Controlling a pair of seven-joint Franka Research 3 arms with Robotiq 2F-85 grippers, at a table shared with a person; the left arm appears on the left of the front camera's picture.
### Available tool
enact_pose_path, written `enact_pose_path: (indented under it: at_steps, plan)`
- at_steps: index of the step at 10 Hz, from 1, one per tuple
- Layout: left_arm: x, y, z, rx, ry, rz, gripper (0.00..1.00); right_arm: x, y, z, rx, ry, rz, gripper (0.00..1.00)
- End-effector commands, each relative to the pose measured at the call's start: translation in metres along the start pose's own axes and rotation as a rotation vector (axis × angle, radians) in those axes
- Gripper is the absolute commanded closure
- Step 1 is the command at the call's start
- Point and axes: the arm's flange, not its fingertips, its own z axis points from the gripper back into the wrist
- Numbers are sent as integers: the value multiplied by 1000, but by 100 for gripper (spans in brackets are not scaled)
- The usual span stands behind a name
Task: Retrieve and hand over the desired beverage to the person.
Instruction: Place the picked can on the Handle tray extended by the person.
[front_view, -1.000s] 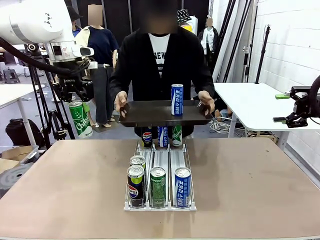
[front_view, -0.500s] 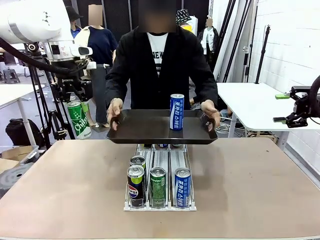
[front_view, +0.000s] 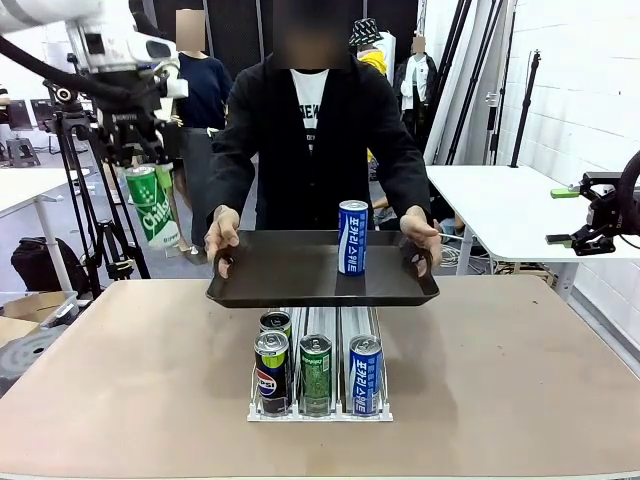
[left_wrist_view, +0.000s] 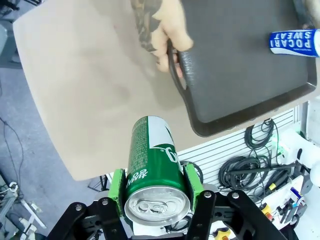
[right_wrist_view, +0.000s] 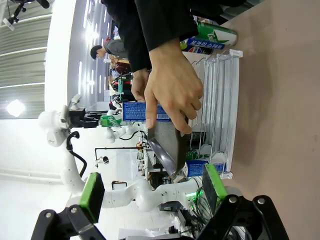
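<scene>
One green aluminium can (left_wrist_view: 156, 170) clamped near its top in left hand (front_view: 140, 160), left of black tray (front_view: 290, 285); rigid, smooth, likely slippery. Right hand (right_wrist_view: 150, 192) released.

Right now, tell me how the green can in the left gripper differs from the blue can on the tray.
The green can is clamped in the shut left gripper, up in the air left of the person; the blue can stands free on the black tray the person holds. The green can hangs nearly upright; the blue can stands upright. The green one has white lettering on green, the blue one white on blue. Both are slim drink cans.
</scene>
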Motion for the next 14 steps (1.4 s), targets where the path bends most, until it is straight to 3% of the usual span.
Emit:
enact_pose_path:
  at_steps: [1, 8, 12, 14]
  plan:
    - [16, -4, 28, 15, 1, 0, 100, -1, 0, -1, 7, 6, 11, 0]
    - [56, -101, 86, 120, -24, -183, 100, -1, 0, -1, 7, 6, 11, 0]
    - [84, -156, 69, 151, -69, -244, 100, -1, 0, -1, 7, 6, 11, 0]
    - [102, -170, 51, 129, -32, -278, 100, -1, 0, -1, 7, 6, 11, 0]
